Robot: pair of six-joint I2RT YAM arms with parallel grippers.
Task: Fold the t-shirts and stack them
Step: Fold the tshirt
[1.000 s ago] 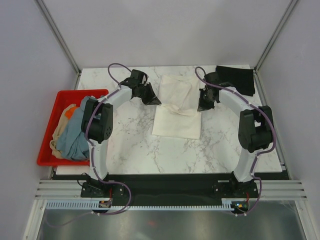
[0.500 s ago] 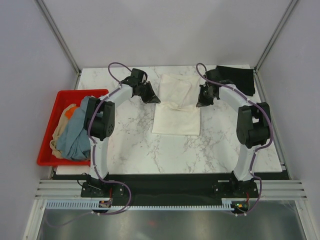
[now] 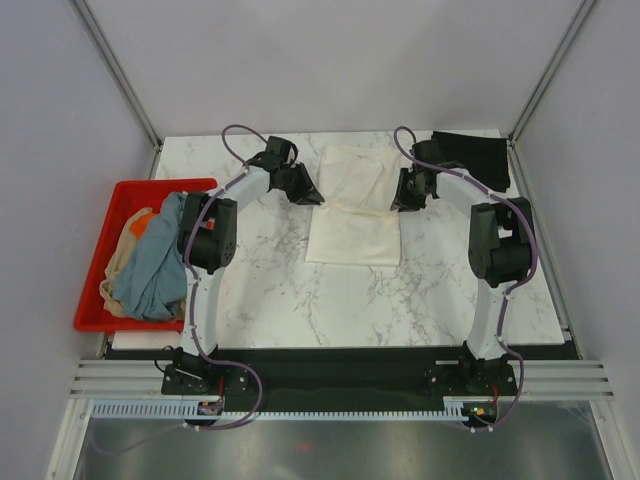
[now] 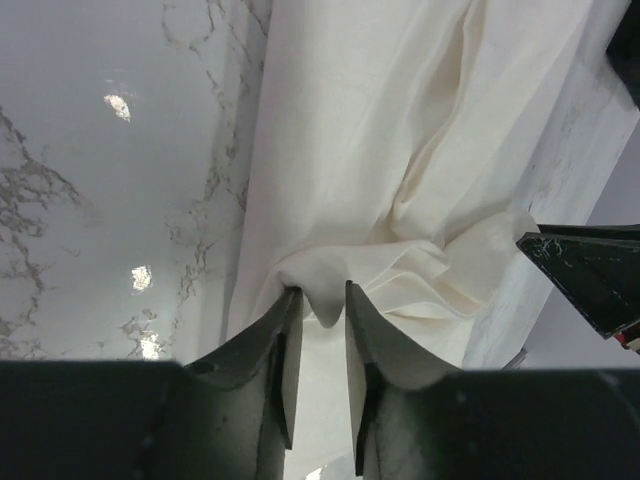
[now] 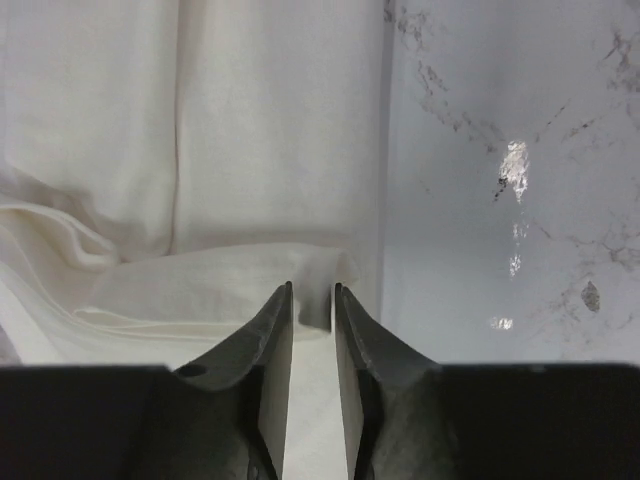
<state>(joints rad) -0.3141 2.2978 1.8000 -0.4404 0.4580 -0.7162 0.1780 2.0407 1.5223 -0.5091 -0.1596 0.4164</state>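
Note:
A cream-white t-shirt (image 3: pixel 352 215) lies folded on the marble table (image 3: pixel 270 290), its near half doubled over. My left gripper (image 3: pixel 313 195) sits low at the shirt's left edge. In the left wrist view its jaws (image 4: pixel 316 292) stand slightly apart, and a loose pucker of cream cloth (image 4: pixel 380 150) hangs between the tips. My right gripper (image 3: pixel 400 203) is at the shirt's right edge. Its jaws (image 5: pixel 312 288) are also narrowly open over a cloth fold (image 5: pixel 200 150). A black t-shirt (image 3: pixel 470 155) lies at the back right corner.
A red crate (image 3: pixel 110 215) stands on the table's left side, holding a grey-blue shirt (image 3: pixel 150 265), a tan one (image 3: pixel 118 265) and a bit of orange cloth (image 3: pixel 143 222). Grey walls and metal posts close in the back and sides.
Both grippers went from shut on the cream shirt's edges to slightly open. They also shifted a little toward the back, and the folded layer settled flatter.

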